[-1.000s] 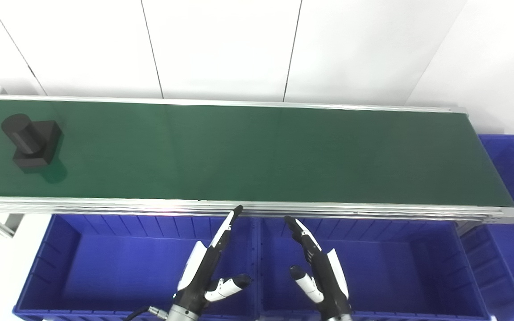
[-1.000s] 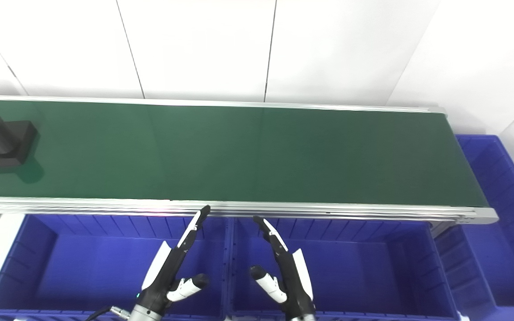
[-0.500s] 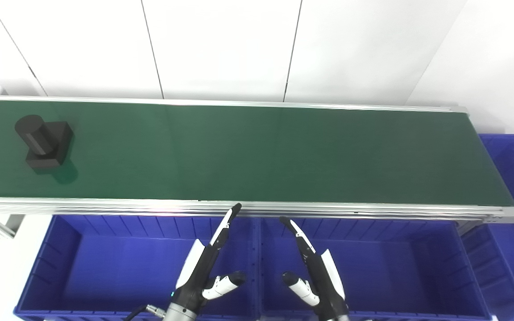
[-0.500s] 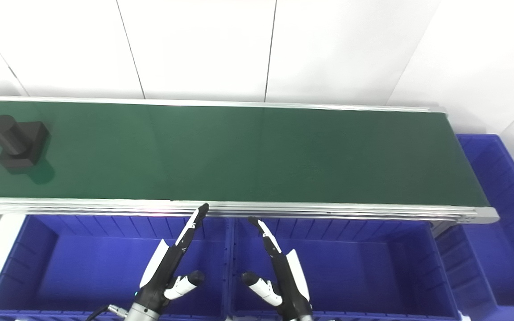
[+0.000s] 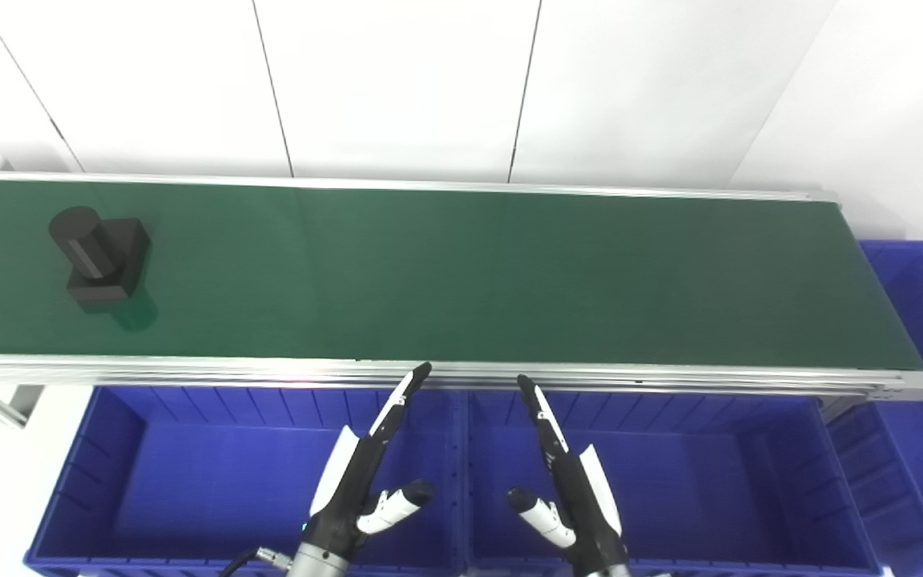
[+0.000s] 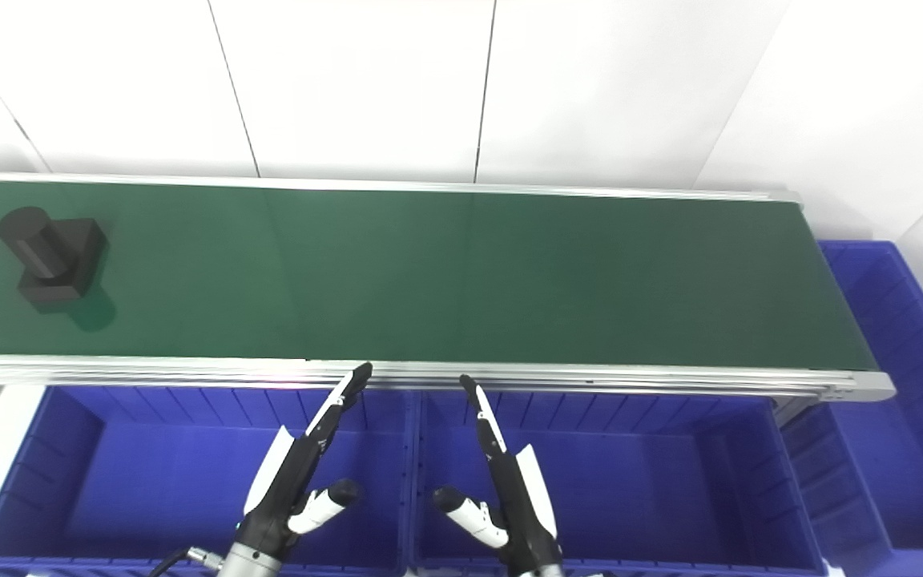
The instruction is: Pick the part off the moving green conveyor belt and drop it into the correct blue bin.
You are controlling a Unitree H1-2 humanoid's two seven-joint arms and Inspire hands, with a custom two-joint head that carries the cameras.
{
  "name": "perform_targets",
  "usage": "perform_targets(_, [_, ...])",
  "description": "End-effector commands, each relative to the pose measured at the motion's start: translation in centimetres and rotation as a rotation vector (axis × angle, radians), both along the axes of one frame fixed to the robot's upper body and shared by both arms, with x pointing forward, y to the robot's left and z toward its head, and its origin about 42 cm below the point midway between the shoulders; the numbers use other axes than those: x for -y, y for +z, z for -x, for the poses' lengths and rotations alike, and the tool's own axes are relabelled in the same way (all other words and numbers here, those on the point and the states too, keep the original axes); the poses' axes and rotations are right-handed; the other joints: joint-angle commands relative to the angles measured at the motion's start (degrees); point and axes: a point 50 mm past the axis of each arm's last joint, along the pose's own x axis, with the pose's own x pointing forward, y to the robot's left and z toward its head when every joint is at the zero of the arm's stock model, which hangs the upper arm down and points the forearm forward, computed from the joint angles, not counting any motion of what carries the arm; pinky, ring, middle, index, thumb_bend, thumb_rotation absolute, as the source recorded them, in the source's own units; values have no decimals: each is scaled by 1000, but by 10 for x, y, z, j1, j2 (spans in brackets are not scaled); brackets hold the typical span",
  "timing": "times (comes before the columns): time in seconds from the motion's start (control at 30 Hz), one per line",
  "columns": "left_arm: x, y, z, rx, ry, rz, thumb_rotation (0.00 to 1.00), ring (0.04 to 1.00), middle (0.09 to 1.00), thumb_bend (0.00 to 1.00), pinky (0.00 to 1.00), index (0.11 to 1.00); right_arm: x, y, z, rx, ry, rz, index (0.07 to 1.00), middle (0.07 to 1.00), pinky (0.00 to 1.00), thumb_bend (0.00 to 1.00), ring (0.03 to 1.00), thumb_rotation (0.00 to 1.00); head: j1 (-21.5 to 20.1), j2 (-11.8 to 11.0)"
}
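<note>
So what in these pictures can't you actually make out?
- The dark cylinder-on-block part: its underside and any markings, too dark in both views.
- The blue plastic bin at the right end: cut off by the edge; the belt's frame hides part.
- Both near blue bins: no labels visible.
- Left hand, right hand: wrists cut off below.

A: Where is the part (image 5: 101,256)?
B: Left side of the frame, on the green belt (image 5: 461,272).
A: And the hands?
B: Left robot hand (image 5: 365,473) and right robot hand (image 5: 570,481), bottom centre, fingers spread, holding nothing, over two blue bins (image 5: 109,449) (image 5: 790,473).
</note>
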Motion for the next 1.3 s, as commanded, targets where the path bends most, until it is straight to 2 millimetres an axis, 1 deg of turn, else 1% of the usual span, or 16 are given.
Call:
perform_targets(0.0, [4, 9, -5, 50, -8, 36, 974, 968, 967, 826, 958, 954, -2, 11, -5, 61, 1, -33, 991, 1000, 1000, 824, 1000, 910, 1, 1])
perform_targets(0.17, [5, 5, -3, 40, -8, 29, 971, 965, 964, 839, 952, 951, -1, 8, -3, 44, 2, -35, 986, 999, 1000, 838, 999, 913, 12, -19])
perform_targets(0.2, [5, 4, -3, 38, -7, 23, 972, 965, 964, 841, 951, 950, -1, 6, -2, 38, 3, -33, 987, 999, 1000, 840, 1000, 915, 17, -34])
perform_targets(0.3, [7, 0, -2, 27, -9, 19, 970, 965, 962, 857, 954, 949, -1, 2, -1, 23, 4, -30, 987, 1000, 1000, 839, 1000, 910, 22, -46])
perform_targets(0.33, [8, -2, -2, 20, -9, 15, 966, 959, 957, 859, 955, 946, 0, -1, -1, 14, 3, -29, 987, 1000, 1000, 846, 1000, 906, 31, -62])
perform_targets(0.4, [9, -6, -3, 13, -8, 6, 962, 953, 952, 866, 956, 942, 1, -5, -2, 0, 3, -26, 988, 1000, 1000, 851, 1000, 902, 32, -70])
perform_targets(0.63, [14, -10, -8, 12, -3, -5, 936, 945, 940, 889, 933, 924, 6, -9, -5, -4, -5, 1, 987, 995, 994, 847, 1000, 908, 45, -83])
perform_targets(0.73, [15, -11, -10, 14, 2, -7, 928, 937, 935, 890, 920, 921, 8, -10, -6, -11, -9, -2, 978, 988, 986, 848, 995, 898, 56, -72])
perform_targets(0.87, [17, -11, -11, 12, 3, -4, 918, 935, 933, 901, 925, 909, 10, -11, -6, -12, -14, 0, 977, 983, 1000, 838, 996, 894, 74, -74])
perform_targets(1.0, [18, -12, -14, 11, -2, -8, 909, 929, 933, 893, 937, 905, 13, -11, -8, -15, -16, -1, 975, 985, 969, 847, 981, 906, 102, -64])
perform_targets(1.07, [19, -14, -14, 6, -4, -11, 894, 922, 927, 876, 927, 898, 15, -13, -8, -20, -13, 3, 981, 982, 995, 810, 982, 903, 116, -73])
perform_targets(1.1, [20, -16, -14, 0, -5, -16, 890, 917, 925, 874, 924, 895, 16, -14, -9, -26, -15, 4, 978, 979, 998, 802, 978, 906, 124, -89])
perform_targets(1.13, [21, -18, -14, -4, -6, -22, 890, 917, 925, 874, 924, 895, 17, -16, -9, -33, -17, 2, 978, 979, 998, 802, 978, 906, 125, -92])
perform_targets(1.2, [21, -23, -14, -12, -7, -40, 889, 908, 920, 865, 921, 890, 18, -20, -9, -51, -22, -1, 966, 970, 989, 805, 968, 923, 129, -118])
perform_targets(1.23, [22, -25, -15, -13, -8, -52, 887, 907, 919, 863, 922, 889, 19, -22, -9, -57, -20, 3, 961, 967, 985, 810, 964, 927, 130, -123])
perform_targets(1.27, [23, -29, -15, -19, -8, -63, 888, 904, 918, 862, 916, 887, 20, -24, -9, -65, -16, 10, 958, 967, 994, 810, 967, 931, 133, -139])
